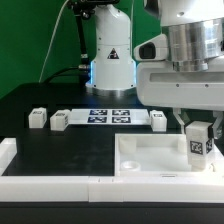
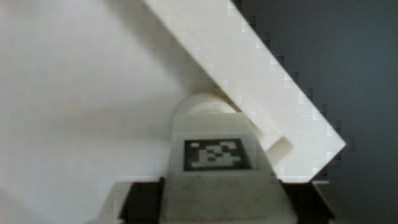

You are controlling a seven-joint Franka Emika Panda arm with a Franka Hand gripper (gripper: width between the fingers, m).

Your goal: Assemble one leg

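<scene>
The pincer (image 1: 198, 127) is clamped on the leg (image 1: 197, 145), one finger on each side, with the tag facing outward. The leg hangs upright at the end of the tabletop (image 1: 150, 158) on the exterior view's right, low against the raised rim. I cannot tell whether its lower end touches the tabletop or stands just clear of it.

In the wrist view the leg (image 2: 217, 150) points toward the angled rim (image 2: 249, 80), and its rounded far end sits right beside that edge. The socket shows only partly there, so I cannot tell whether the leg is lined up with it.

That looks like the main risk. If the leg is off to one side, pressing down could land it on the rim or on the flat floor of the tabletop. It might then tip in the grip or slide between the fingers. The tabletop lies loose on the desk (image 1: 60, 100), so a sideways shove could also push it toward the white wall (image 1: 40, 185) in front. Turning the leg while it is tilted could jam it.

Three spare legs (image 1: 38, 118) sit well apart near the marker board (image 1: 110, 114), out of harm's way.
</scene>
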